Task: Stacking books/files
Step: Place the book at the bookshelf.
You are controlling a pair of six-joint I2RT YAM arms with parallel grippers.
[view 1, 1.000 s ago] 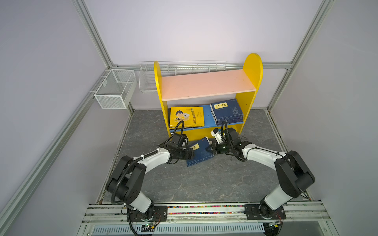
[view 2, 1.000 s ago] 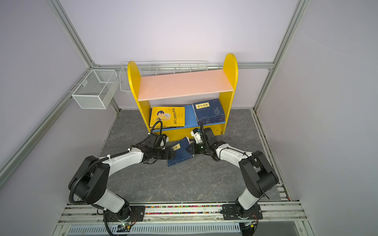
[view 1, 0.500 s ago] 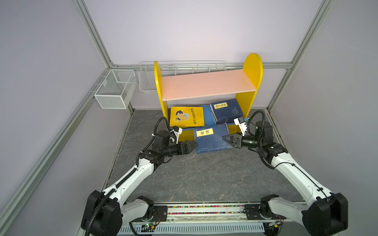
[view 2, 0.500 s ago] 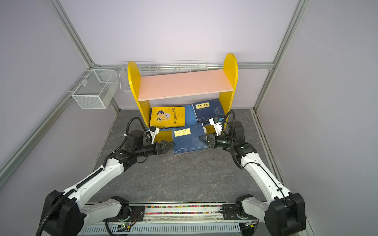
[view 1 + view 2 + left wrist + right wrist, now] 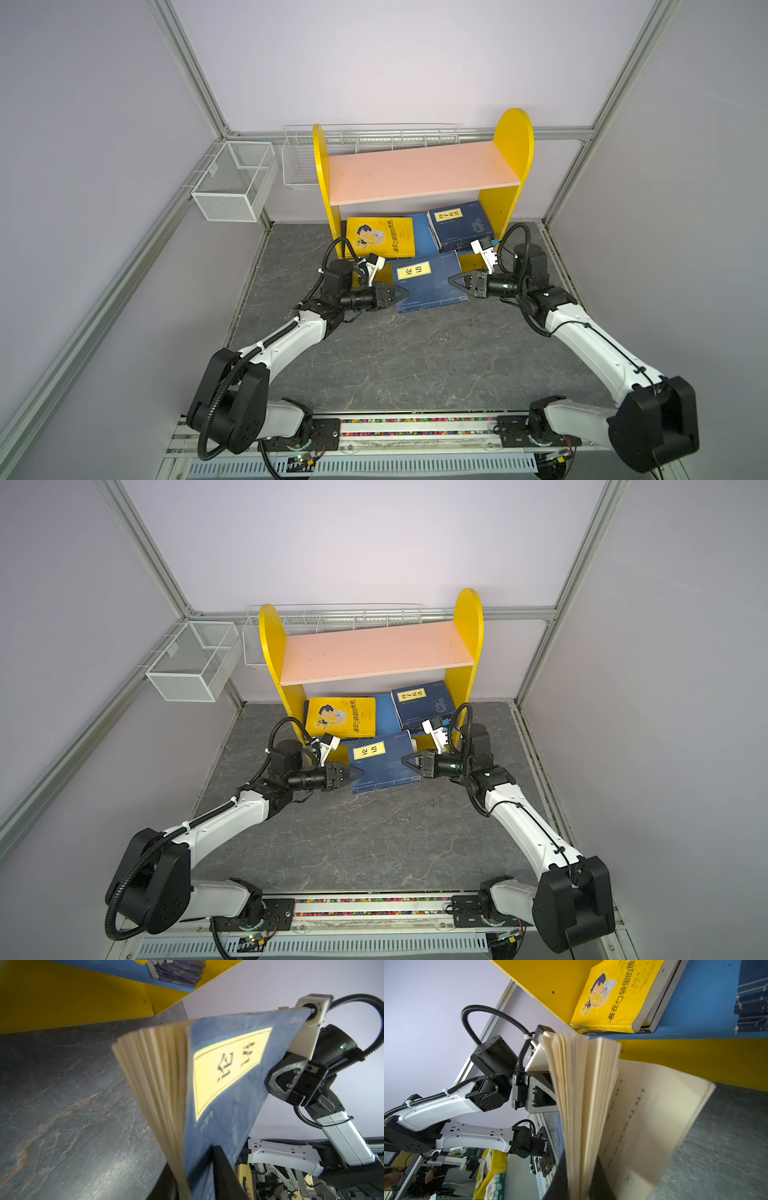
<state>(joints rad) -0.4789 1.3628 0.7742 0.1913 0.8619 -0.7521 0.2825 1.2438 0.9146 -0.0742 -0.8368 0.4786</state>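
At opposite edges, left gripper (image 5: 402, 294) is still closing and right gripper (image 5: 454, 282) pinches tight on the thin navy book (image 5: 432, 286), pale-yellow label up; cream pages fan loose beneath; book hangs just before the yellow shelf (image 5: 513, 137), above the grey veined slab (image 5: 415, 361).

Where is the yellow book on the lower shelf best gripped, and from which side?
Take the yellow book by its front edge, coming level from the open front of the shelf. It lies flat on other books; the pink board above probably blocks reaching down.
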